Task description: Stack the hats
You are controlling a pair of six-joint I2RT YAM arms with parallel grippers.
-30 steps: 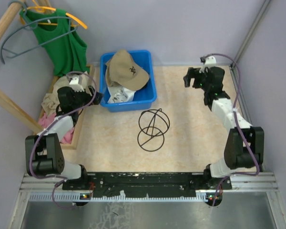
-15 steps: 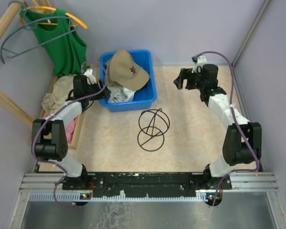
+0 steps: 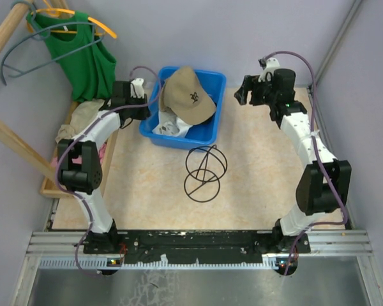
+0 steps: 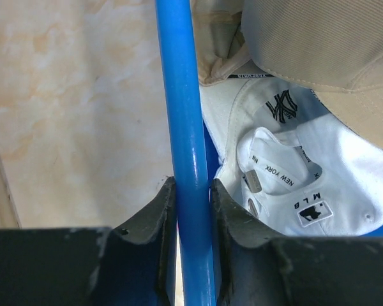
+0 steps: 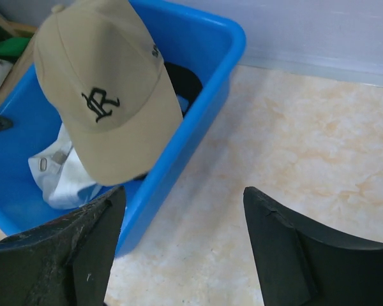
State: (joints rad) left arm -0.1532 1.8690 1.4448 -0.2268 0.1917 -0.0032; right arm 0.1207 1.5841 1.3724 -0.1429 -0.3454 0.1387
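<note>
Tan cap point(image 5: 108, 95) on top of the pile inside the blue bin point(image 5: 198, 134), crown up, brim drooping over a white cap point(image 4: 287, 185) that shows its back strap; a sliver of black cap point(image 5: 182, 80) behind. Probably light and soft, floppy at the crown, stiffer at the brim. Best pinched at the brim edge or across a fold of crown fabric; not fragile, unlikely to slip. Left gripper point(image 4: 191, 191) clenched on the bin's rim, touching no cap. Right gripper point(image 5: 182, 236) released and empty, hovering over the counter point(image 5: 293, 140) just beside the bin.
</note>
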